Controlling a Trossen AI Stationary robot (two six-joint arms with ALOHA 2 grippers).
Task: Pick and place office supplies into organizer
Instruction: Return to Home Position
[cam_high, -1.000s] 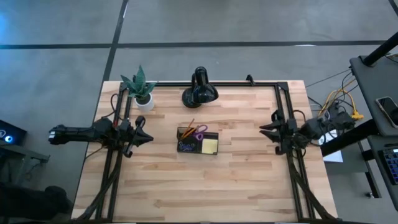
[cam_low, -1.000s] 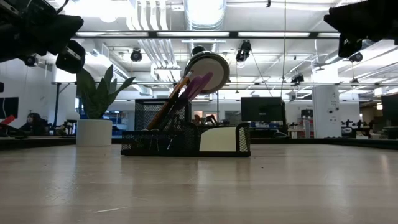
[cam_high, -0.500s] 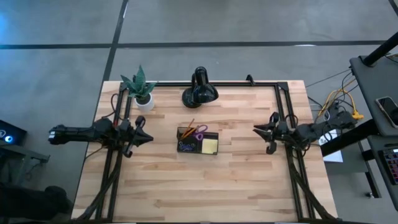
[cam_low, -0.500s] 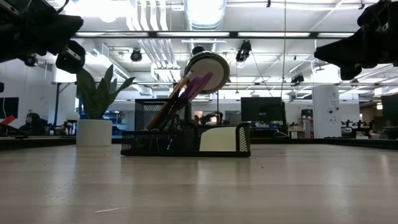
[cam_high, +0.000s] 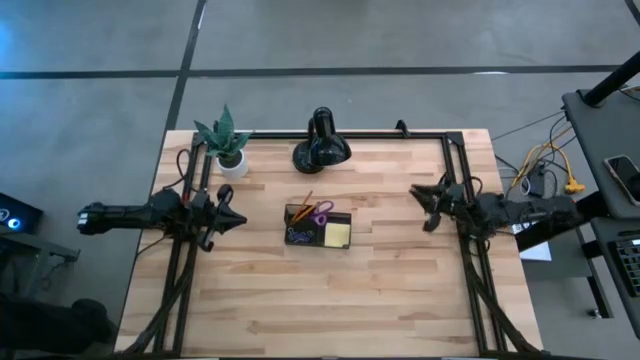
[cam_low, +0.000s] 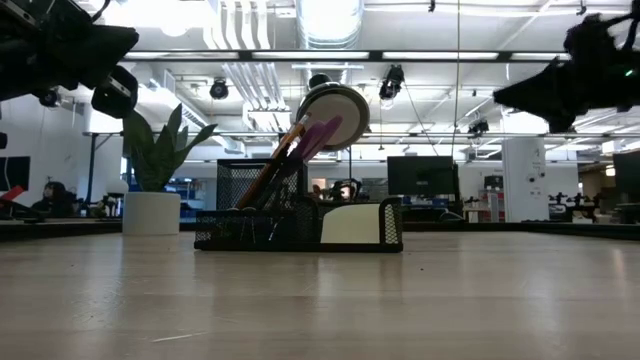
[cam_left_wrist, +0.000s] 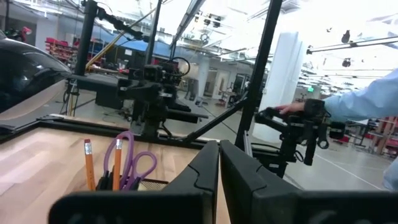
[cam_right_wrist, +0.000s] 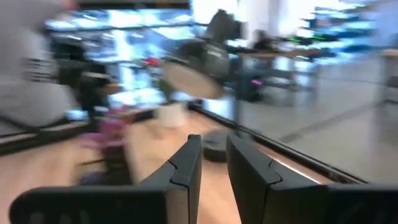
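Centrally, organizer (cam_high: 318, 226) lies between both jaws, well apart.

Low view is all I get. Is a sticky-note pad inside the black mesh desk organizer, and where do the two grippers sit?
Observer: The high view shows the square yellow sticky-note pad lying in the right compartment of the black mesh desk organizer.
Operator: And the left gripper?
Observer: The left gripper hangs left of the organizer, apart from it, fingers together on nothing.
Operator: The right one?
Observer: The right gripper is over the right side of the wooden table, also apart from the organizer.
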